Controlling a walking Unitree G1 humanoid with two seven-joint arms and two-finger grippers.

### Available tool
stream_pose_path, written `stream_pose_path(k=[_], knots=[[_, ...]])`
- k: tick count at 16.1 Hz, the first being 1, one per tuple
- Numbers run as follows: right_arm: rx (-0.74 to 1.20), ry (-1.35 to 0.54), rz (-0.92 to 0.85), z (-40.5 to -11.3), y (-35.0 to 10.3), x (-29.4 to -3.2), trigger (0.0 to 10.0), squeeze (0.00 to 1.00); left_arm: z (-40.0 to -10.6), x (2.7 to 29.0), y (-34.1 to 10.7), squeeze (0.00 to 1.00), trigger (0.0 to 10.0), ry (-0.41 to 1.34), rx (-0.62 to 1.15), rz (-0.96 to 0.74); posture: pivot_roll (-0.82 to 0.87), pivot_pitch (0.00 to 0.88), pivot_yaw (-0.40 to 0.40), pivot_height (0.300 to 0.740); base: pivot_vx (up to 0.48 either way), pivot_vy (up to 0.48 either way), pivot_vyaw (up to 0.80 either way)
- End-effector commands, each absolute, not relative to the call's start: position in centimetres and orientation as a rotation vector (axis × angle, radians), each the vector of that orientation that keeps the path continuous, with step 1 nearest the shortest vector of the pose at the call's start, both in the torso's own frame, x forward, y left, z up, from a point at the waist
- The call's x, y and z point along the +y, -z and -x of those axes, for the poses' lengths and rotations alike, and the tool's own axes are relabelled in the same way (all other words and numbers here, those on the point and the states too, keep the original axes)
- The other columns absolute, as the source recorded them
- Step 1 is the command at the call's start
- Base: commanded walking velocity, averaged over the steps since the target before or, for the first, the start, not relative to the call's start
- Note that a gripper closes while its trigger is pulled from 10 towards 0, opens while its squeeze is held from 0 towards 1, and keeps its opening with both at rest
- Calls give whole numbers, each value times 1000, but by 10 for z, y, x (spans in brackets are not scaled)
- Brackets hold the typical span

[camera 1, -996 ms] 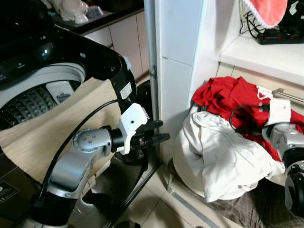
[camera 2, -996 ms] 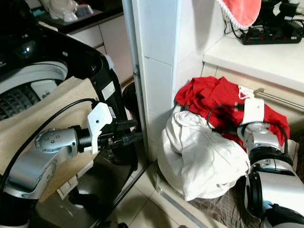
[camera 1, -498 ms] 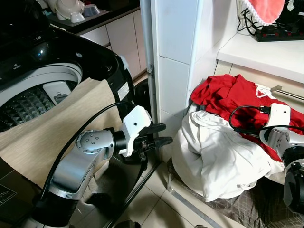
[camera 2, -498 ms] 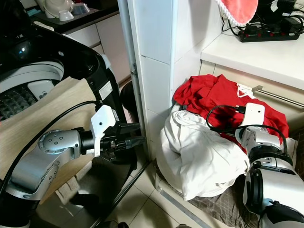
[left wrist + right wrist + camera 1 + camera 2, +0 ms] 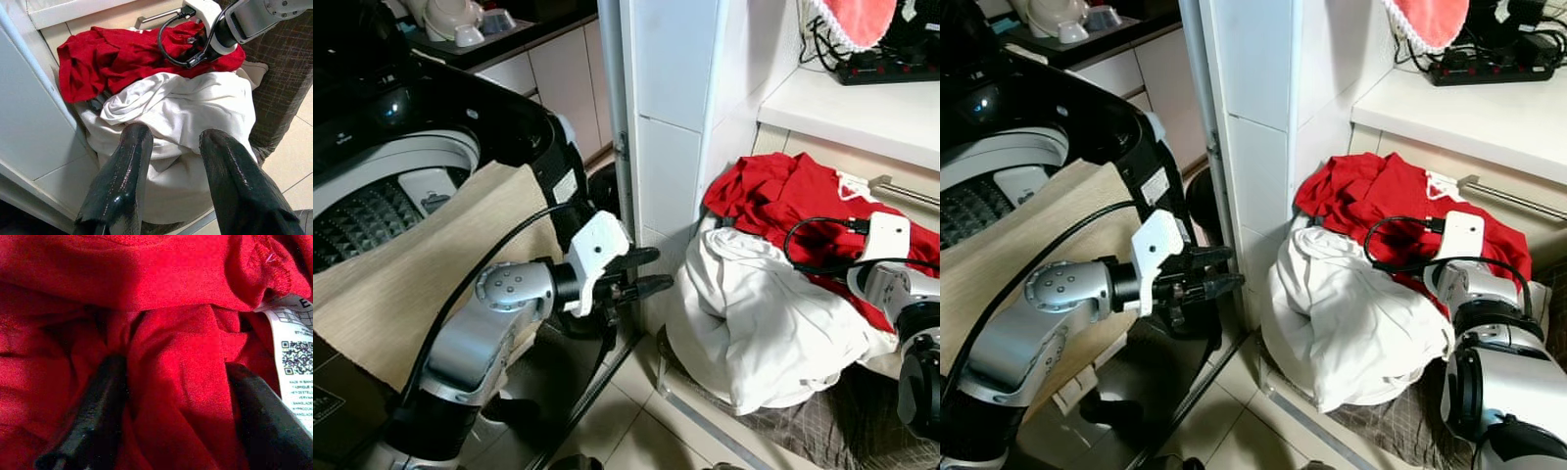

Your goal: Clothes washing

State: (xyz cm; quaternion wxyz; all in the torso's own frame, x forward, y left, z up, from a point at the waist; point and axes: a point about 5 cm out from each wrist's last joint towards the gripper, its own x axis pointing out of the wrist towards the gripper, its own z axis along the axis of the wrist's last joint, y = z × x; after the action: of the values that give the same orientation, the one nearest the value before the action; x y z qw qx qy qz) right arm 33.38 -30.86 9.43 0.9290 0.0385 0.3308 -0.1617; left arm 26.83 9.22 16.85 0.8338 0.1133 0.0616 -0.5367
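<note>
— Right wrist view, item one?
— Right gripper [image 5: 171, 401]: fingers spread, buried in red garment [image 5: 783, 201], atop white laundry [image 5: 754, 323].
— Left gripper [image 5: 651, 272]?
— Spread, empty, beside washing machine [image 5: 431, 147].

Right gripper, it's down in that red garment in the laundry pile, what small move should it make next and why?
Probably close the fingers. The right gripper sits open, sunk in the red garment, with a fold of red cloth between its fingers, so shutting should pinch that fold before lifting it off the white laundry.
</note>
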Motion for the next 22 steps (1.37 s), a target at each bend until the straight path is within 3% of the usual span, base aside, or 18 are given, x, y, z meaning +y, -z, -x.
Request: stream_pose_path(k=[1,15,17,22], knots=[[667,301,-95,-340,-99,-301,0,0,-270,94,-168,0,10000,1123,135,-250,-41,27,102,740,0,0,0],[548,264,-108,-351,-120,-301,0,0,-287,97,-168,0,10000,996,95,-250,-45,0,71,740,0,0,0],[396,183,-199,-364,-157,-297,0,0,-301,105,-171,0,10000,862,75,-193,-46,0,67,740,0,0,0],[111,-8,-197,-366,-249,-279,0,0,-307,108,-183,0,10000,819,8,-188,-42,0,55,740,0,0,0]])
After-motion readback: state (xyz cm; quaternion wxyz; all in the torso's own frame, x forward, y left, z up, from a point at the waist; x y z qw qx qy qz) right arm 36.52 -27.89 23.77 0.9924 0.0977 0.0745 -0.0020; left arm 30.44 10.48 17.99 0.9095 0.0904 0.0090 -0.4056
